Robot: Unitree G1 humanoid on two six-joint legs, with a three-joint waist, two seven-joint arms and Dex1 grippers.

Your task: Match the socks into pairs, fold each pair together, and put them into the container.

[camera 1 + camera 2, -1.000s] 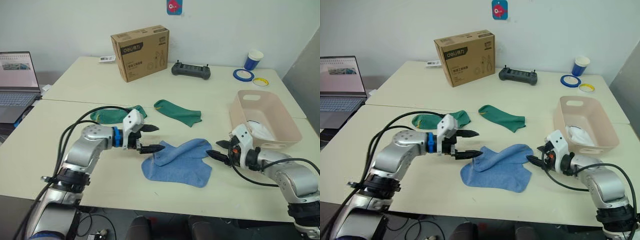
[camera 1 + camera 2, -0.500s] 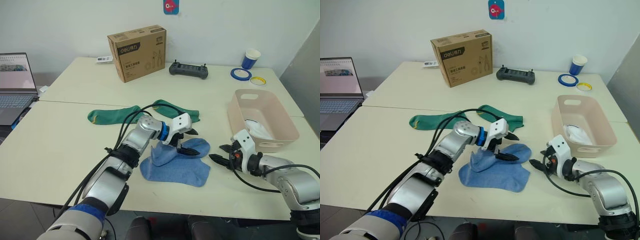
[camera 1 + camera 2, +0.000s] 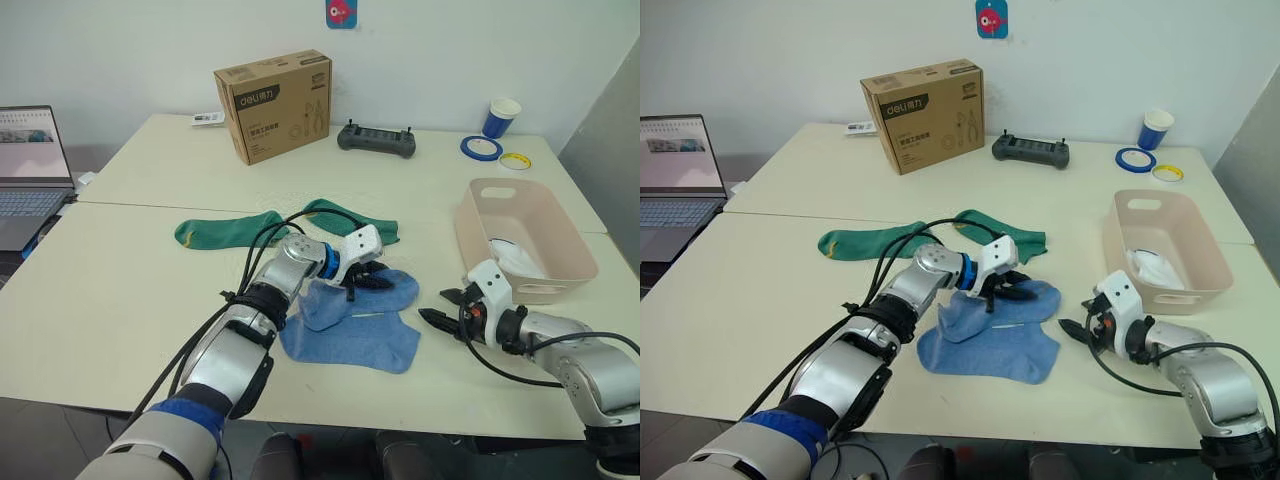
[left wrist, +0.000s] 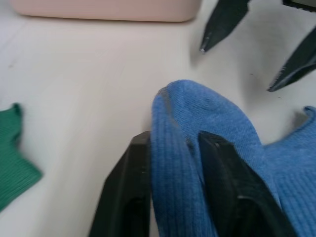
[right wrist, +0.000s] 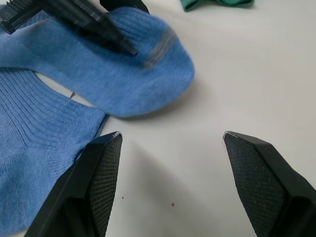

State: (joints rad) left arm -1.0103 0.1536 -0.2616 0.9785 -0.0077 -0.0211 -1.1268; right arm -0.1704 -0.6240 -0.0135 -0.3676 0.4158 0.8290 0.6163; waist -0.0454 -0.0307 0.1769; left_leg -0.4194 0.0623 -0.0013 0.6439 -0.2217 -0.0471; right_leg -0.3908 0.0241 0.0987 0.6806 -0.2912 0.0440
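Lowered left fingers (image 4: 123,197) apparently pinch blue sock (image 4: 197,128).

Left gripper (image 4: 174,148) pinches a raised fold of the light blue sock (image 4: 197,138). Right gripper (image 4: 252,52) sits beyond, fingers spread. Pink basin (image 4: 103,10) behind.

— What's on the table (image 3: 120,290), going by the cardboard box (image 3: 274,104)?

— Beside the box: a small white item (image 3: 209,118) at its left and a black controller (image 3: 377,139) at its right, with a blue cup (image 3: 504,117) and two tape rings (image 3: 486,148) beyond that. Nearer than the box lie two green socks (image 3: 228,230), then the light blue socks (image 3: 352,325). The pink container (image 3: 520,240) sits near-right, a laptop (image 3: 28,172) far left.
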